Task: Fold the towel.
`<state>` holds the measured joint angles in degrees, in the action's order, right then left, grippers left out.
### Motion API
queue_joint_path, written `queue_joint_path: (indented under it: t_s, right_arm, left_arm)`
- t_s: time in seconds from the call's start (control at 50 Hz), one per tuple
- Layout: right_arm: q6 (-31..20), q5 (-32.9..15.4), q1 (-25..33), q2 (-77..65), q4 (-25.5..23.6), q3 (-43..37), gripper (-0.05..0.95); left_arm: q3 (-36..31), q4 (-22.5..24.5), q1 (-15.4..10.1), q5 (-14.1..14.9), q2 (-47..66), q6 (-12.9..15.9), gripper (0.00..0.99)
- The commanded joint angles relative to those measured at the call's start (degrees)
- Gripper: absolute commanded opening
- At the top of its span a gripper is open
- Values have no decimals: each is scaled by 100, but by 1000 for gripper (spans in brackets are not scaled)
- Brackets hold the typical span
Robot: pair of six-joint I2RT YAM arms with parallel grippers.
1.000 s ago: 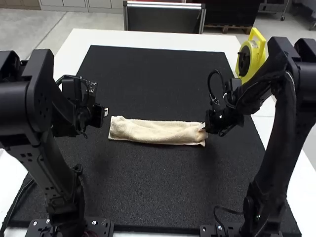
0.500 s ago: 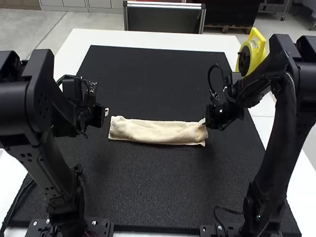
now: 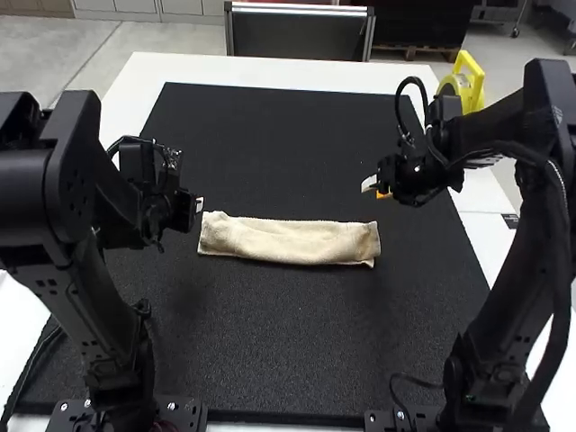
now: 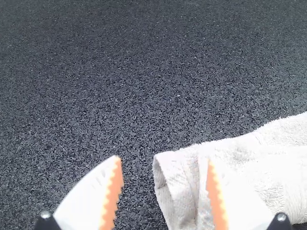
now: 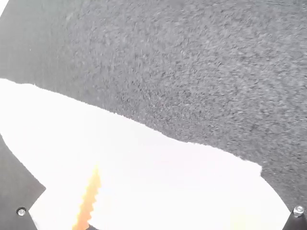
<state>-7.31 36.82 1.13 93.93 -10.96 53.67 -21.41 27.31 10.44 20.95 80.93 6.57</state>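
Right pincer (image 3: 374, 188) indistinct against the towel (image 5: 57, 115)

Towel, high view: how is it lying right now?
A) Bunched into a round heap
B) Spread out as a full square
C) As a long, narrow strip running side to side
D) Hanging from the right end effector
C: the towel lies on the black mat as a narrow band, its long edges running across the high view.
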Motion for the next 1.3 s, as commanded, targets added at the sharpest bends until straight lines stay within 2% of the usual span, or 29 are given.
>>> queue_joint_path:
  t_s: [0.0, 0.12, 0.44, 0.52, 0.66, 0.76, 1.28]
  right_arm:
    - [-69, 141, 318, -191, -82, 30, 595]
    - [-315, 256, 608, -296, -354, 12, 593]
    - [-1255, 291, 1074, -516, -1523, 3, 595]
    - [-1361, 273, 1109, -578, -1734, -14, 667]
    - [-1536, 256, 1118, -586, -1980, -94, 666]
    - [-1554, 256, 1109, -578, -1945, -269, 726]
    - [-1536, 247, 925, -367, -1092, -1069, 756]
  left_arm:
    - [-162, 46, -42, -21, -51, -50, 438]
    - [-171, 46, -42, -21, -51, -50, 438]
    - [-179, 55, -42, -21, -51, -59, 438]
    - [-179, 46, -42, -21, -51, -50, 438]
    - [-179, 64, -42, -30, -51, -59, 438]
    - [-188, 90, -42, -30, -51, -103, 438]
    - [-241, 73, -42, -30, -77, -165, 438]
